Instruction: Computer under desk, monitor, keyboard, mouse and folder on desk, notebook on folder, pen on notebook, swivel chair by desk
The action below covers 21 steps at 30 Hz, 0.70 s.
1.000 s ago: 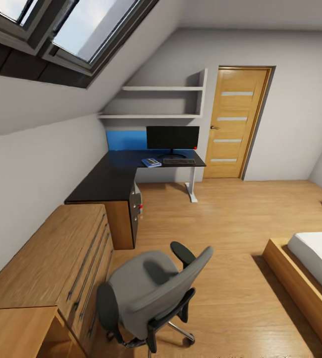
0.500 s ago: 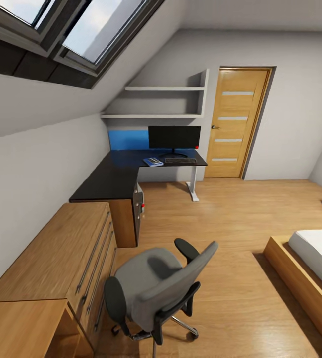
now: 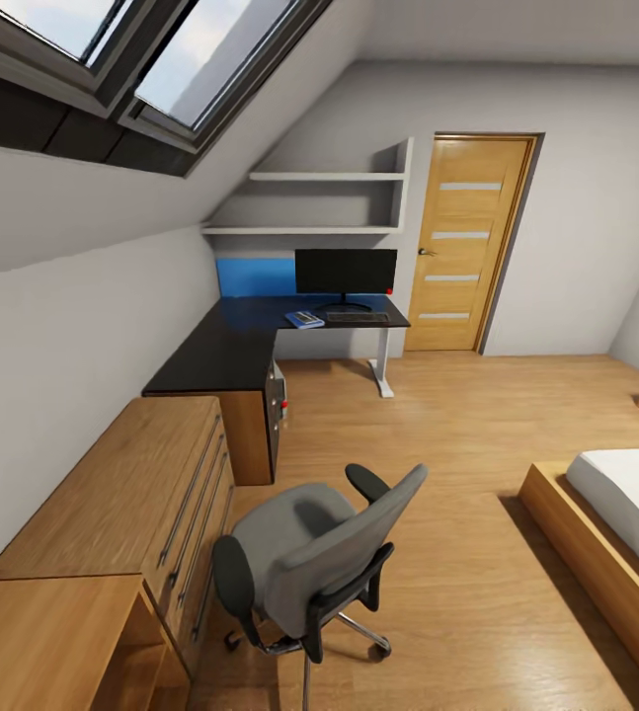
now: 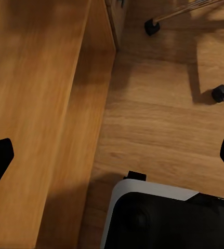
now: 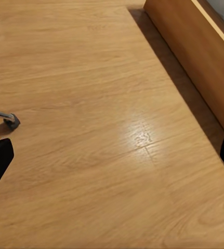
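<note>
In the head view, the swivel chair [image 3: 304, 563] stands on the wooden floor [image 3: 457, 444] in the foreground, just beside the light wooden drawer chest [image 3: 112, 504] and well apart from the L-shaped tabletop [image 3: 222, 351]. Its grey back faces the camera side and right, its seat toward the chest. On the far wing of the tabletop the monitor [image 3: 346, 272] stands upright, its wide screen facing the room, its long axis running along the back wall. The keyboard [image 3: 357, 317] lies flat just in front of the monitor, lengthwise parallel to the screen. The folder [image 3: 303, 320] lies near the keyboard's left end, turned slightly askew, with something dark on it that is too small to identify. A small light-grey box, the computer [image 3: 278, 393], sits under the tabletop beside the drawer unit. A door [image 3: 465, 242] and a bed [image 3: 625, 523] are also in the room.

In the left wrist view, the left tool [image 4: 112, 155] is released, fingertips at the opposite edges, above the chest top and floor, with chair casters [image 4: 152, 27] beyond.

In the right wrist view, the right tool [image 5: 112, 155] is likewise spread, over bare floor near the bed frame [image 5: 195, 57].
</note>
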{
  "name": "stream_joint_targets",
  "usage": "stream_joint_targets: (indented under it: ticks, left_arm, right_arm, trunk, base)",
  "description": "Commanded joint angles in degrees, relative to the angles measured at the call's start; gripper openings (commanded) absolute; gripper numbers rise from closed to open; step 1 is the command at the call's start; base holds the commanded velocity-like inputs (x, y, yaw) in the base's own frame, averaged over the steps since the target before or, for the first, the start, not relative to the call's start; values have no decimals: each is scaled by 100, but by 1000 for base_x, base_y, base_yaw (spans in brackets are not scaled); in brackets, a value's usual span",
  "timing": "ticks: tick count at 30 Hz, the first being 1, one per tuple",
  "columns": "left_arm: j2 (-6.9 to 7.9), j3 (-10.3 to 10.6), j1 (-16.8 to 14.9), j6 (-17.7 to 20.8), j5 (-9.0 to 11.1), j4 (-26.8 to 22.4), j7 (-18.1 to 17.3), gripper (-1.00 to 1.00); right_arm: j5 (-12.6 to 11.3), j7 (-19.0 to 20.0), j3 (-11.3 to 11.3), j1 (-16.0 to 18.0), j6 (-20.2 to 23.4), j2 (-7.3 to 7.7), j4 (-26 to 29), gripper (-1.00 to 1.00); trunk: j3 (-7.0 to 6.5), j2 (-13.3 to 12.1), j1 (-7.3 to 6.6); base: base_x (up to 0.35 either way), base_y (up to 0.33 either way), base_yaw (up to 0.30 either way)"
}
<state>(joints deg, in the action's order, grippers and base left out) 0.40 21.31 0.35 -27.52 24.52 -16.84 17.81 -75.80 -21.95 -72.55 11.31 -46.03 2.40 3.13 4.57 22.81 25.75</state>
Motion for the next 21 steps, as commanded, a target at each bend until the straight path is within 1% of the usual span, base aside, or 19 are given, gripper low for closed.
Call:
stream_joint_targets:
  ticks: [1, 7, 15, 21]
  left_arm:
    - [4, 48, 0, -7, 26, -12, 47, 100]
    - [4, 48, 0, -4, 26, -12, 47, 100]
    - [4, 50, 0, -3, 23, -12, 47, 100]
    - [4, 49, 0, -7, 24, -12, 47, 100]
  right_arm:
    - [-14, -55, -49, 2, -2, 6, 20, 100]
    - [-14, -55, -49, 2, -2, 8, 20, 100]
    - [-14, -55, -49, 2, -2, 12, 19, 100]
    - [-14, -55, -44, 2, -2, 14, 21, 100]
  trunk:
    - [11, 11, 3]
    - [11, 11, 3]
    - [11, 11, 3]
    - [11, 11, 3]
  base:
    - [-19, 0, 0]
    - [-33, 0, 0]
    - [-184, 0, 0]
    - [-79, 0, 0]
